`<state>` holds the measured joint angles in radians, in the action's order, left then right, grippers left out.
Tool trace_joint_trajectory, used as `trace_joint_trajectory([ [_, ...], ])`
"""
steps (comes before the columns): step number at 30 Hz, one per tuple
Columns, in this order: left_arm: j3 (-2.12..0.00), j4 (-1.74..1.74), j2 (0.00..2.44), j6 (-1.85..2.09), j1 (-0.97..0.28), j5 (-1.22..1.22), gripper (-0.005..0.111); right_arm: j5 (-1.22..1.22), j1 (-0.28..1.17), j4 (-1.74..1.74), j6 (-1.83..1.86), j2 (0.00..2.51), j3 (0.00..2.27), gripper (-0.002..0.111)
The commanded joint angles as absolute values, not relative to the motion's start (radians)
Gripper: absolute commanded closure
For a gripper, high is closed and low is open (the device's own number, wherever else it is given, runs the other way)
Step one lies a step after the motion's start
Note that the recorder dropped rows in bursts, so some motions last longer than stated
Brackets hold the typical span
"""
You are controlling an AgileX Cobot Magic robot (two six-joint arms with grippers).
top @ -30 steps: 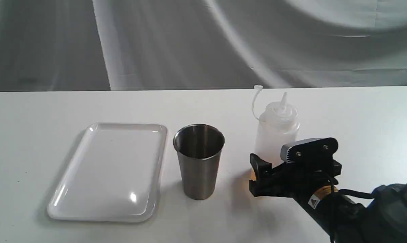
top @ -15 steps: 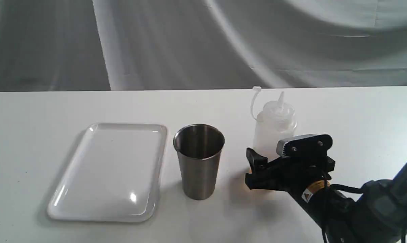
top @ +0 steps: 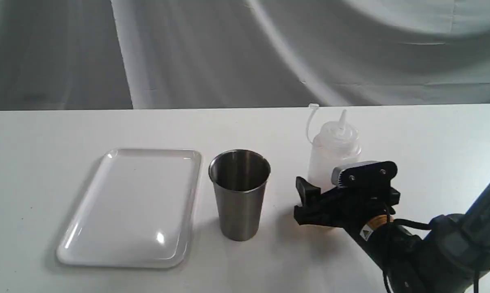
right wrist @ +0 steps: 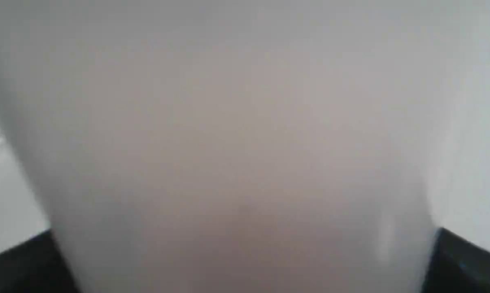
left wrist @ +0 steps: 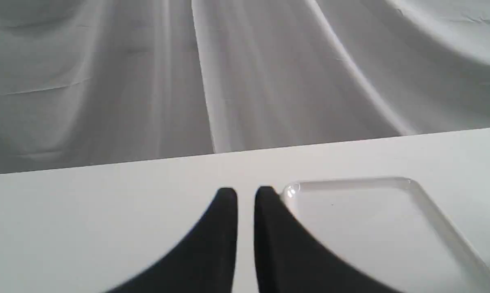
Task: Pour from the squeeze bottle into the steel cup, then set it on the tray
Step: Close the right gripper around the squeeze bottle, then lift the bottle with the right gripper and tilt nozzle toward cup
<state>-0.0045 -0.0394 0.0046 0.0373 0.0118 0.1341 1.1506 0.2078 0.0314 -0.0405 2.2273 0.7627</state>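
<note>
On the white worktop [top: 45, 162], before a grey draped cloth [top: 228, 53], there are one tray [top: 147, 150], one steel cup [top: 240, 203] and one squeeze bottle [top: 332, 154]. The cup stands upright just right of the tray, between it and the bottle. The bottle is upright and well right of the cup. The right claw [top: 305, 203] hides its lower half and seems to stand open around it, not gripping it, though the close view is blurred. The left claw [left wrist: 246, 195] holds nothing, its tips drawn nearly together by the tray's corner.
</note>
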Motion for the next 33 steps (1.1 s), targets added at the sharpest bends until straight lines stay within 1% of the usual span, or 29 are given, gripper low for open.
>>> trace_joint_trajectory([
  [1,0.000,-0.040,0.000,0.036,0.007,0.133,0.098,1.134,0.197,0.007,-0.043,2.227,0.791,0.033],
  [7,0.000,-0.040,0.000,0.036,0.007,0.133,0.098,1.140,0.197,0.007,-0.043,2.227,0.794,0.034],
  [13,0.000,-0.040,0.000,0.032,0.007,0.133,0.098,1.140,0.197,0.000,-0.043,2.227,0.794,0.041],
  [16,0.000,-0.040,0.000,0.032,0.007,0.133,0.098,1.140,0.197,0.000,-0.043,2.227,0.794,0.050],
  [23,0.000,-0.040,0.000,0.034,0.007,0.133,0.098,1.140,0.197,0.000,-0.043,2.227,0.794,0.085],
  [26,0.000,-0.040,0.000,0.034,0.007,0.133,0.098,1.148,0.197,0.000,-0.041,2.215,0.792,0.096],
  [30,0.000,-0.040,0.000,0.034,0.007,0.133,0.098,1.150,0.197,0.000,0.007,2.151,0.778,0.103],
  [33,0.000,-0.040,0.000,0.034,0.007,0.133,0.098,1.136,0.197,0.011,0.046,2.093,0.755,0.104],
])
